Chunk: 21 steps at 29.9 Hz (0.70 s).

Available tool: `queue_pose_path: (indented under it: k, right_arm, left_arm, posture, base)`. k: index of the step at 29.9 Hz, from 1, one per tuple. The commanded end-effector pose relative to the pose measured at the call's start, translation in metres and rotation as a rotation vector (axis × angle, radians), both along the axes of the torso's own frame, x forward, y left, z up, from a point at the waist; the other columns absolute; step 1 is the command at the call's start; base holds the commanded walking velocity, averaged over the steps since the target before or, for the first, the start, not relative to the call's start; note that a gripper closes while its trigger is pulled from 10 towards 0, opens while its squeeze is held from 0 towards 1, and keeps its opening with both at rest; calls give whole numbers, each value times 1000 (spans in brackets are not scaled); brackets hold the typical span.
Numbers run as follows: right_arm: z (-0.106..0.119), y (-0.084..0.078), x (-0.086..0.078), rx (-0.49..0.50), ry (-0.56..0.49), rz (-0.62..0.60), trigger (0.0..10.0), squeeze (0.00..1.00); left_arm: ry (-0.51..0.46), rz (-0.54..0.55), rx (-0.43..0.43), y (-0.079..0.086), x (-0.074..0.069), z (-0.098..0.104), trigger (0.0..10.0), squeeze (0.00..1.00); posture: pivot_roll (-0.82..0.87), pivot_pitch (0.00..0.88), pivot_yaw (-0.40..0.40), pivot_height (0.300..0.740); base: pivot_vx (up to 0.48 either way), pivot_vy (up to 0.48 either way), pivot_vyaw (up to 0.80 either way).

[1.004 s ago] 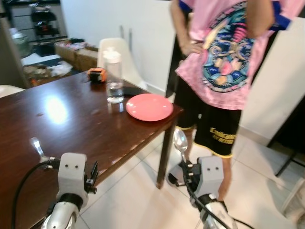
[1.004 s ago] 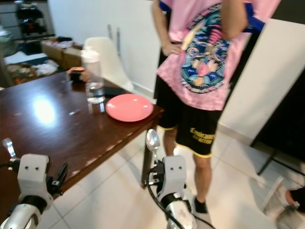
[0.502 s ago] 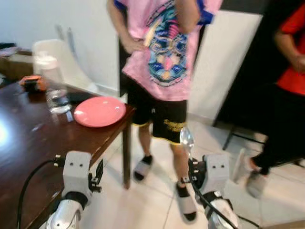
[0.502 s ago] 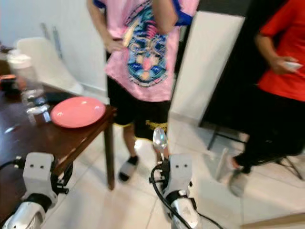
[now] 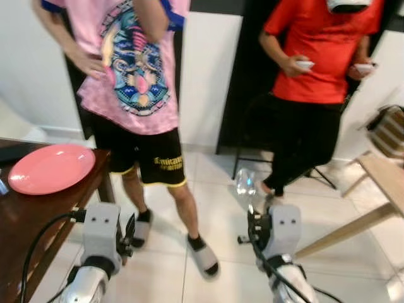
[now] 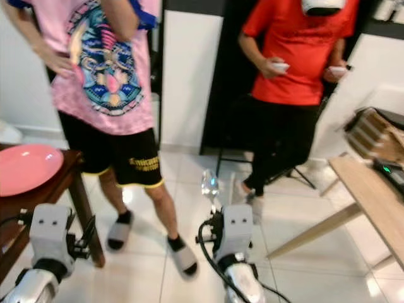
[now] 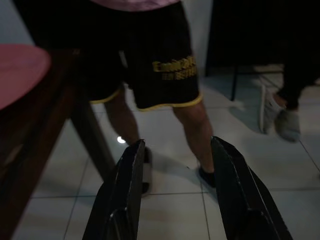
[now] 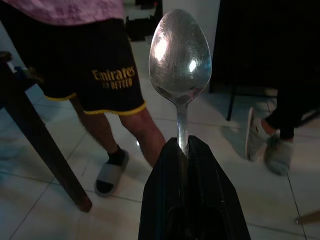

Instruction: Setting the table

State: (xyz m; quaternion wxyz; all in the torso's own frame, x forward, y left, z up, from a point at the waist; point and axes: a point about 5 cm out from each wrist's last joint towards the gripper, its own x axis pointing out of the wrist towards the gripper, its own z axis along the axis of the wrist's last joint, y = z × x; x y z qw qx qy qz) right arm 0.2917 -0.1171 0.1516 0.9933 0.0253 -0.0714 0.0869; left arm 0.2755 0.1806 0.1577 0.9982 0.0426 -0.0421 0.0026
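Observation:
My right gripper (image 8: 181,146) is shut on the handle of a metal spoon (image 8: 180,55), which stands upright with its bowl on top (image 5: 245,182). It hangs low over the tiled floor, well to the right of the table. My left gripper (image 7: 177,145) is open with nothing between its fingers (image 5: 130,228), beside the corner of the dark wooden table (image 5: 19,218). A pink plate (image 5: 50,168) lies on that corner of the table, seen also in the left wrist view (image 7: 19,70).
A person in a pink shirt (image 5: 136,69) stands close against the table corner, straight ahead. A person in a red shirt (image 5: 315,57) stands farther back on the right. A light wooden table (image 5: 382,183) juts in at the right. White floor tiles (image 5: 214,221) lie between.
The camera has swung to the right: table and plate slid to the left edge, bottle and chair left the picture, the person in red came into view. Both grippers hold as before.

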Motion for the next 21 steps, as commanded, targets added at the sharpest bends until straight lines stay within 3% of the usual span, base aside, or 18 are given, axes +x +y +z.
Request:
queue_pose_path:
  k: [1, 21]
  right_arm:
    - [-3, -7, -1, 0, 12, -22, 10000, 0]
    - [-3, -7, 0, -7, 9, -16, 10000, 0]
  left_arm:
    - [13, -7, -7, -3, -1, -4, 10000, 0]
    - [8, -12, -9, -5, 1, -4, 10000, 0]
  posture:
    - [44, 127, 29, 740]
    - [42, 114, 25, 740]
  base:
    - [0, 0, -800]
    - [0, 0, -800]
